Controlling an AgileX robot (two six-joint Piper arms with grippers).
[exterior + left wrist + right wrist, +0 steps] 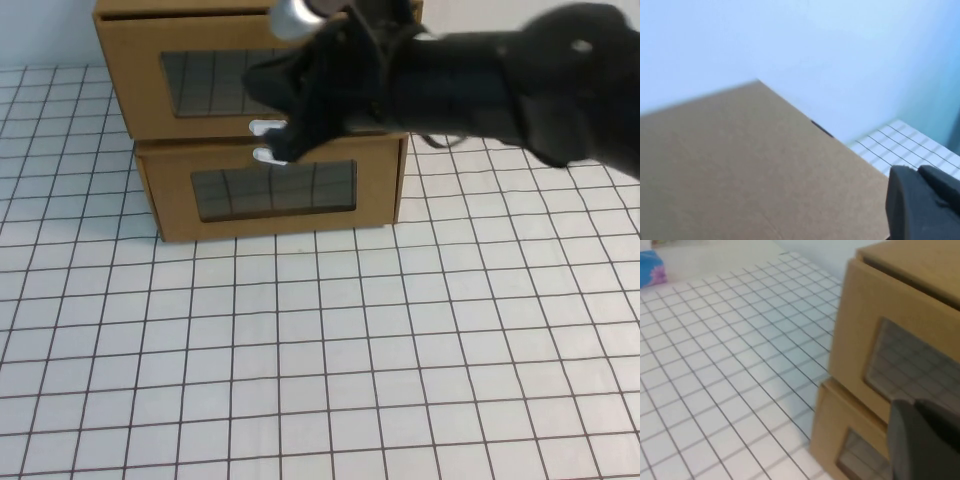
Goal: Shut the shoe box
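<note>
I note the brown cardboard shoe box (250, 75) stacked on its twin (275, 190), right gripper (285, 135) at its front, left gripper (922, 205) above; jaw states undeterminable; an off-centre push risks skewing the stack.

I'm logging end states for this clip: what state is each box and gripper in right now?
shoe box: top of the stack, drawer nearly in, dark gap along its top edge.
lower cardboard box: drawer looks shut.
right gripper: at the shoe box's front, by its white pull tab.
left gripper: above a brown cardboard top, holding nothing visible.
</note>
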